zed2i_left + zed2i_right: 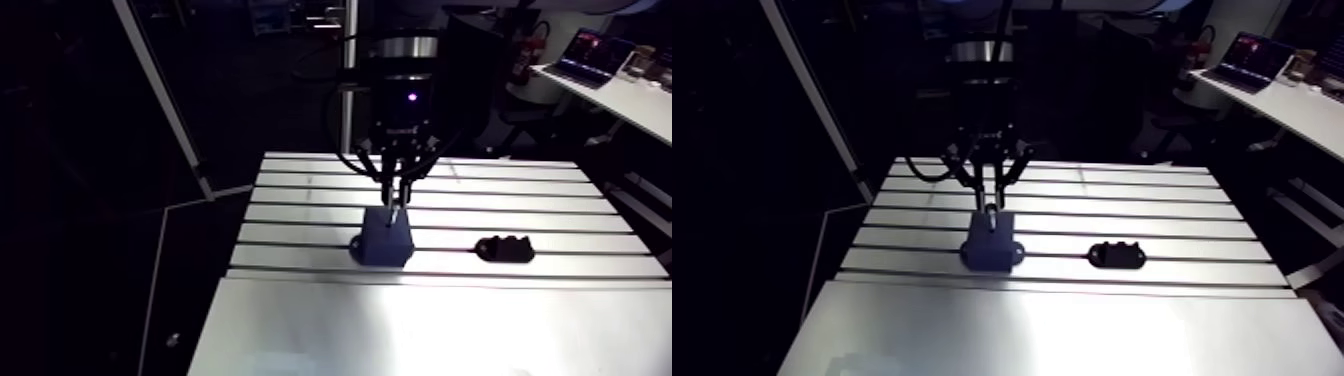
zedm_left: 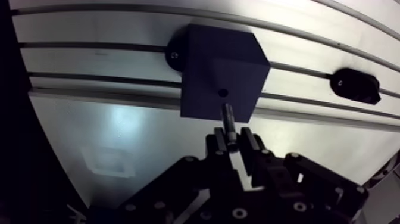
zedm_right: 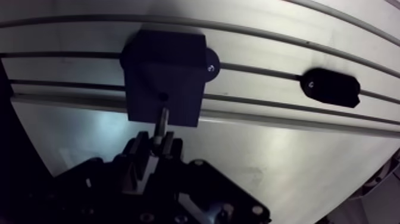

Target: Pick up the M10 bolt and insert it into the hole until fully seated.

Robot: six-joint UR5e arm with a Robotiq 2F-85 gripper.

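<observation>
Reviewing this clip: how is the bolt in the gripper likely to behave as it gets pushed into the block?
The bolt looks like a stiff metal rod, so it probably won't bend. The gripper pinches only one end, so its round shank might tilt or slip if it misses the hole. Released, it would likely roll on the smooth table.

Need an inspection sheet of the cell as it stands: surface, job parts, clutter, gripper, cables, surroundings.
Surface: slotted aluminium table, bare metal, no damage seen.
Job's things: dark blue block standing on the table, small round hole in its top empty; dark metal bolt held over the block, tip just short of the hole, not inserted.
Clutter: black oblong holder on the table beside the block, apart from it.
Gripper: black two-finger gripper shut on the bolt.
Cables: black, looping down by the gripper.
Surroundings: red fire extinguisher and white desk with a laptop, beyond the table.
</observation>
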